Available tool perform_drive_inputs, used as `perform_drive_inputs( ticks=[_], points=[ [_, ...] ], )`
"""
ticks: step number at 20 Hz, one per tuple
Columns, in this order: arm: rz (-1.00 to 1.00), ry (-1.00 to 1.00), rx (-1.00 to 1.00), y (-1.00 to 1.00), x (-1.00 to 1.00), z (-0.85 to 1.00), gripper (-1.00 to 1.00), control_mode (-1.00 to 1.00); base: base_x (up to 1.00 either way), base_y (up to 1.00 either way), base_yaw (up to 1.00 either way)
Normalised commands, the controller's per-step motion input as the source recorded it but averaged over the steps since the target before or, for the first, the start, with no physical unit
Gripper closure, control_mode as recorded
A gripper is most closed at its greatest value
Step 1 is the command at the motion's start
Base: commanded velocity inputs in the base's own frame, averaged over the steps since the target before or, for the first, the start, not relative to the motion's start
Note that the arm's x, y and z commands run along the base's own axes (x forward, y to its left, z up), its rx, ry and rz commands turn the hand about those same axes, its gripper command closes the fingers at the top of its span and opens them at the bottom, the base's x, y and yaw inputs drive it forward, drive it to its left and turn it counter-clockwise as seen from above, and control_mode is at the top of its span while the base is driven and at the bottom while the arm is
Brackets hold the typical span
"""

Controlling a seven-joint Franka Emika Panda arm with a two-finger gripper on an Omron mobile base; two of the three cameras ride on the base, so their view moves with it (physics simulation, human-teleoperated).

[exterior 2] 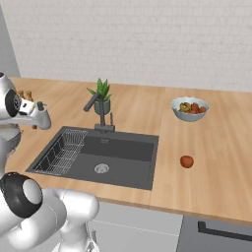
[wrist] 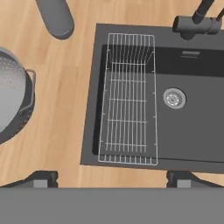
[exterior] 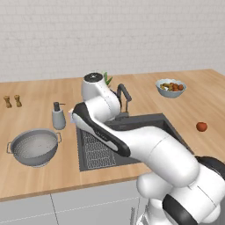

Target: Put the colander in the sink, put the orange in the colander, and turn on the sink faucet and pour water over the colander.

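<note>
No text, label, brand, number or sign can be read anywhere in these views. The soap pump bottle [exterior: 58, 117], the fruit bowl [exterior: 171, 87], the colander [exterior: 34, 146], the sink faucet [exterior 2: 100, 113] and the sink [wrist: 192, 148] all have plain, unmarked surfaces, and the worktop [exterior: 35, 176] and the wall behind it carry no lettering.
</note>
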Motion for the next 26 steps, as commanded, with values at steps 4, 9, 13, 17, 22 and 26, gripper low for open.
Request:
perform_drive_inputs(
  ticks=[4, 9, 13, 17, 22, 26],
  points=[
    [0.0, 0.03, 0.0, 0.85, 0.0, -0.26, -1.0, -1.0, 0.0, 0.0, 0.0],
    [0.01, 0.05, 0.02, 0.46, 0.0, -0.24, -1.0, -1.0, 0.0, 0.0, 0.0],
    [0.04, 0.08, 0.07, 0.23, 0.0, -0.11, -1.0, -1.0, 0.0, 0.0, 0.0],
    [0.06, 0.03, 0.03, 0.26, 0.01, -0.36, -1.0, -1.0, 0.0, 0.0, 0.0],
    [0.05, 0.0, 0.0, 0.37, 0.11, -0.55, -1.0, -1.0, 0.0, 0.0, 0.0],
    [0.04, 0.0, 0.01, 0.31, 0.23, -0.23, -1.0, -1.0, 0.0, 0.0, 0.0]
  ],
)
